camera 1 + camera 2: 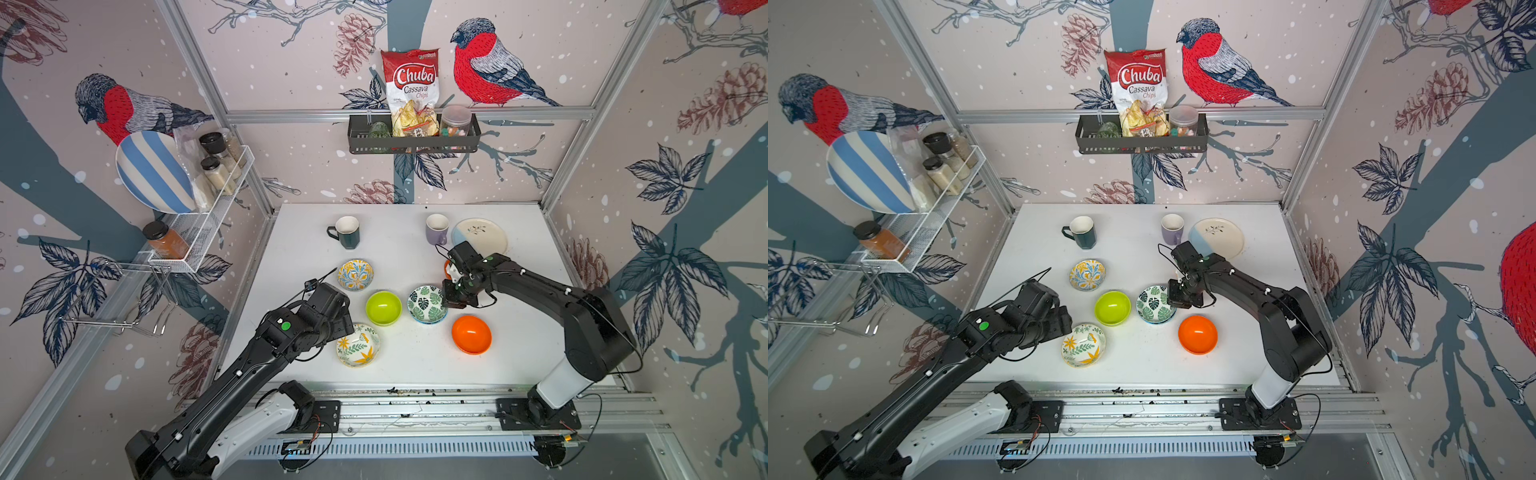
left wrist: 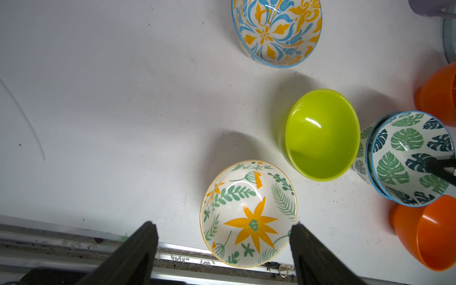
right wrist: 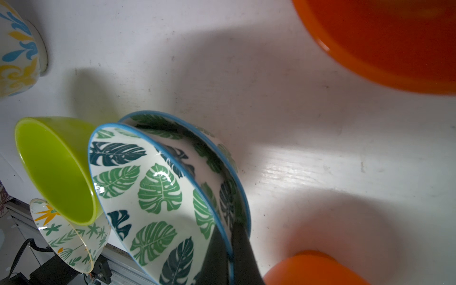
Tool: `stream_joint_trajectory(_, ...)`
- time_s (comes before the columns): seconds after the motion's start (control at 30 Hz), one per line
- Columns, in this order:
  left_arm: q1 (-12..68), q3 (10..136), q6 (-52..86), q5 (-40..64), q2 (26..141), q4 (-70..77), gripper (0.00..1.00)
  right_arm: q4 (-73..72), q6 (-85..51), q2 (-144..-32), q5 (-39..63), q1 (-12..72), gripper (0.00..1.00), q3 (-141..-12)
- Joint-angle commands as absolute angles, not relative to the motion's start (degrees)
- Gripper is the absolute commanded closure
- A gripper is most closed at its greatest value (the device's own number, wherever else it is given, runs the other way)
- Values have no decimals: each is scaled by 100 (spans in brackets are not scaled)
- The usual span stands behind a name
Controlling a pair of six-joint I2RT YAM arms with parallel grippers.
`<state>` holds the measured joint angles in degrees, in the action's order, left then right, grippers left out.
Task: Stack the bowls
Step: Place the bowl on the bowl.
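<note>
Two leaf-print bowls (image 1: 428, 304) sit nested mid-table. My right gripper (image 3: 229, 229) is shut on the upper one's rim (image 3: 172, 158), one finger inside and one outside. Left of them stands a lime-green bowl (image 1: 383, 307). A yellow-blue patterned bowl (image 1: 355, 274) lies farther back. A cream bowl with a yellow flower (image 2: 249, 214) lies near the front edge. My left gripper (image 2: 223, 225) hangs open above that cream bowl's left side, well above its rim. One orange bowl (image 1: 471, 334) sits front right. Another orange bowl (image 2: 436, 96) is mostly hidden behind the right arm.
A dark green mug (image 1: 348, 232), a lilac mug (image 1: 437, 229) and a cream-and-blue plate (image 1: 484, 235) stand at the back of the white table (image 1: 415, 365). The metal rail (image 1: 415, 395) runs along the front edge. Wall racks hang at the left and back.
</note>
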<state>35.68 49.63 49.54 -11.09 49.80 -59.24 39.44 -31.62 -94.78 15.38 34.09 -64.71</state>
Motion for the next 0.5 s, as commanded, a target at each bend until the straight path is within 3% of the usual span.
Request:
stream_joint_trajectory(0.0,3525,4930,4931,-1101,4999,-5887,14,3885,-3132,-9505,1503,3421,100,-6513)
stream_joint_trajectory(0.27,3524,4908,4893,-1064,4972,-5893,14,3905,-3089,-9527,1594,3413,72,-6518)
stream_joint_trajectory(0.47,3525,4954,4857,-1053,4966,-5895,14,4094,-3035,-9427,1492,3422,65,-6629)
